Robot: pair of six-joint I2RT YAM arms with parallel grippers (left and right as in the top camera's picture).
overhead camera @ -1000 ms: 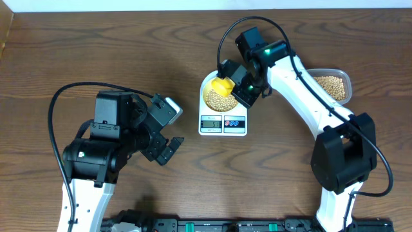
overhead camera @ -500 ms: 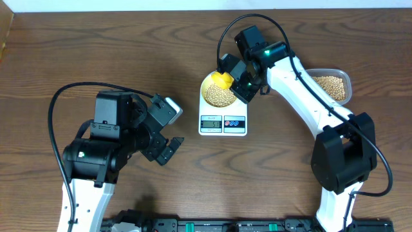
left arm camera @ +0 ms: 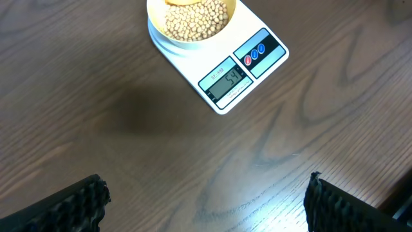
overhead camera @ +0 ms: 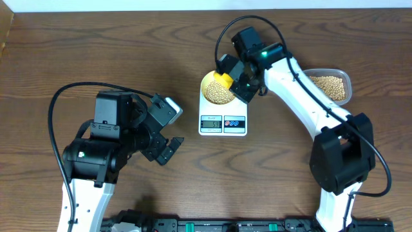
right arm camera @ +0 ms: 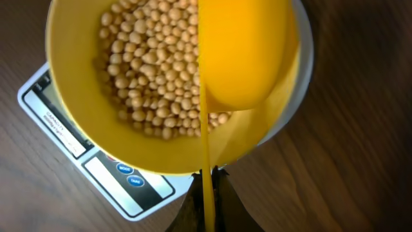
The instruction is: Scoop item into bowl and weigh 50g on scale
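Though right wrist crops scale (right arm camera: 59, 129), left wrist shows display (left arm camera: 226, 82).

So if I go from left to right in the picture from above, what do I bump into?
First the left gripper, then the white scale, then the clear tub.

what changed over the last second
The right tool, shut on the spoon, carried it a little toward the far rim of the bowl, away from the display on the scale. Nothing was taken or let go. The left tool stayed open and still; bowl, scale and tub did not move.
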